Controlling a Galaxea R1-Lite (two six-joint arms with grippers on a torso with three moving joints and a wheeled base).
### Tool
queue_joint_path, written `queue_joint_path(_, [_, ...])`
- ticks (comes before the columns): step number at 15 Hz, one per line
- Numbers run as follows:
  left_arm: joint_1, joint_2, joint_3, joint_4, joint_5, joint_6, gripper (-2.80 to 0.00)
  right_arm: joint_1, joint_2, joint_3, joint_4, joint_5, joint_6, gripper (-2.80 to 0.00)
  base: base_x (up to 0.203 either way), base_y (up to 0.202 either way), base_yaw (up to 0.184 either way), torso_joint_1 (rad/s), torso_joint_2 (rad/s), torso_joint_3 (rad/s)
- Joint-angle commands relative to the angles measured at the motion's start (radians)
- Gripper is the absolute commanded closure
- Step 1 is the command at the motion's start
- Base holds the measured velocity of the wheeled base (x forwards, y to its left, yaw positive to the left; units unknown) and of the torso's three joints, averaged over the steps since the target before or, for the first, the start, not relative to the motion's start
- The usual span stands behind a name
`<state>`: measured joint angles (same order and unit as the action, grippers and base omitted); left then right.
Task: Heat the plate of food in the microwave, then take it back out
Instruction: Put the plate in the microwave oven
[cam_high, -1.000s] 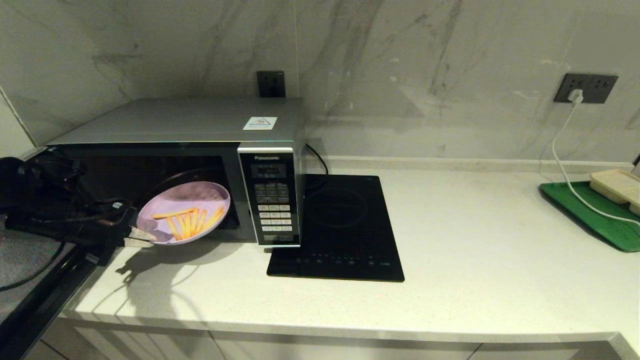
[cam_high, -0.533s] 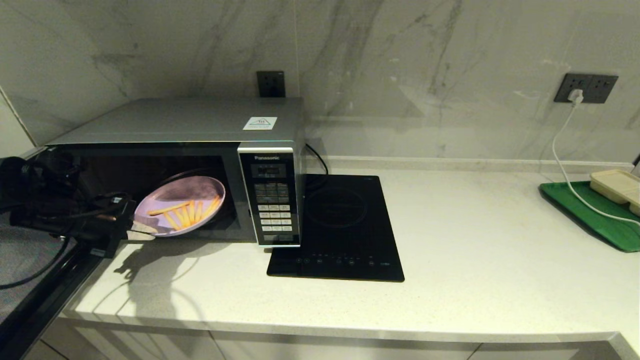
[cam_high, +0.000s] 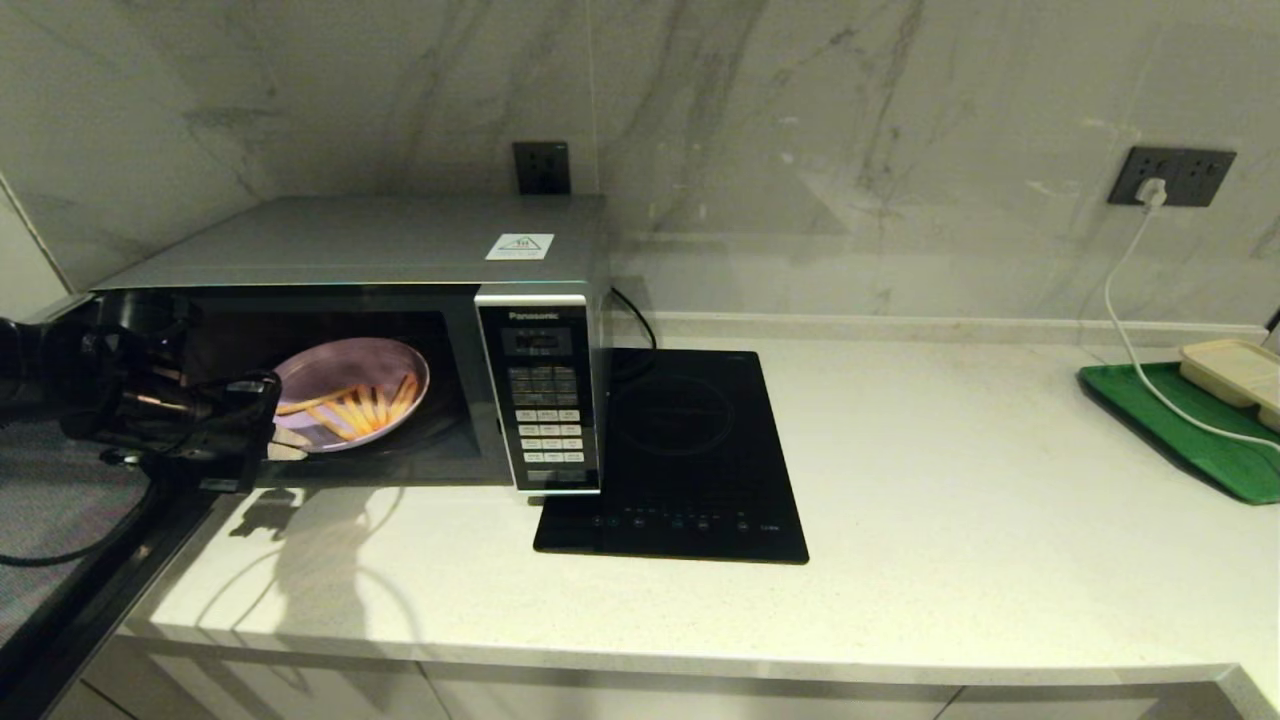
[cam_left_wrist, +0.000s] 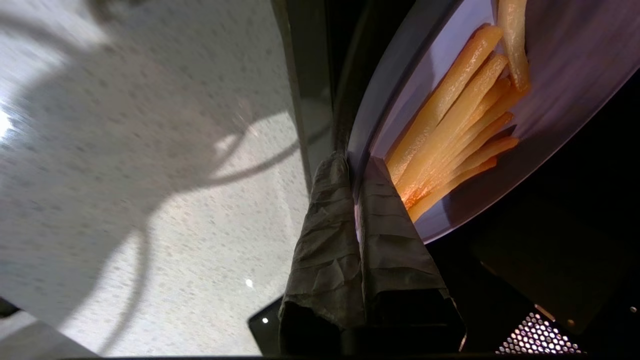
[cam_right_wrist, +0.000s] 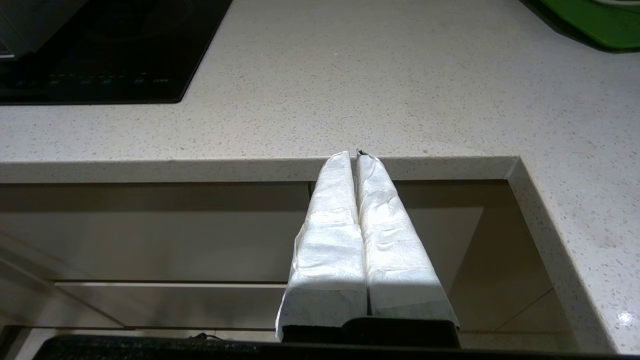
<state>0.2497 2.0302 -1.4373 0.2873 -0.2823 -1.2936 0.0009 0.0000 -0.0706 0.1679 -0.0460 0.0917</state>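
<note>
The silver microwave (cam_high: 380, 240) stands at the counter's left with its door swung open. The lilac plate (cam_high: 345, 372) with several orange-yellow fries (cam_high: 355, 408) sits tilted within the dark cavity. My left gripper (cam_high: 285, 445) is at the cavity's front left, shut on the plate's near rim. In the left wrist view the gripper (cam_left_wrist: 356, 162) pinches the rim of the plate (cam_left_wrist: 560, 75), one finger under it and one over it beside the fries (cam_left_wrist: 450, 130). My right gripper (cam_right_wrist: 356, 154) is shut and empty, parked in front of the counter's front edge, out of the head view.
The microwave's open door (cam_high: 60, 540) juts out at the lower left. A black induction cooktop (cam_high: 680, 450) lies right of the keypad panel (cam_high: 545, 400). At the far right a green tray (cam_high: 1180, 420) carries a beige compartment tray (cam_high: 1235, 370), crossed by a white cable (cam_high: 1125, 320).
My left gripper has carried the plate from the cavity's mouth deeper into the microwave. The right arm has not moved.
</note>
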Motion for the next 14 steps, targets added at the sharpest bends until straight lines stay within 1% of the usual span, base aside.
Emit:
queue_joint_path(1, [-0.029,0.024,-0.017,0.001,-0.001,-0.033,0.00,0.001,0.000,0.000,0.001,0.000,0.000,0.00,0.000,0.000,0.000,0.000,0.00,0.000])
queue_joint_path(4, [-0.065,0.028,-0.017,0.002,-0.006,-0.041,0.00,0.001,0.000,0.000,0.001,0.000,0.000,0.00,0.000,0.000,0.000,0.000,0.00,0.000])
queue_joint_path(6, [-0.074,0.033,-0.024,0.000,-0.013,-0.056,0.00,0.001,0.000,0.000,0.001,0.000,0.000,0.00,0.000,0.000,0.000,0.000,0.00,0.000])
queue_joint_path(7, [-0.076,0.036,-0.025,0.000,-0.023,-0.056,0.00,0.001,0.000,0.000,0.001,0.000,0.000,0.00,0.000,0.000,0.000,0.000,0.00,0.000])
queue_joint_path(9, [-0.078,0.039,-0.025,0.001,-0.065,-0.058,0.00,0.000,0.000,0.000,0.001,0.000,0.000,0.00,0.000,0.000,0.000,0.000,0.00,0.000])
queue_joint_path(14, [-0.075,0.041,-0.038,0.000,-0.067,-0.061,0.00,-0.001,0.000,0.000,0.001,0.000,0.000,0.00,0.000,0.000,0.000,0.000,0.00,0.000])
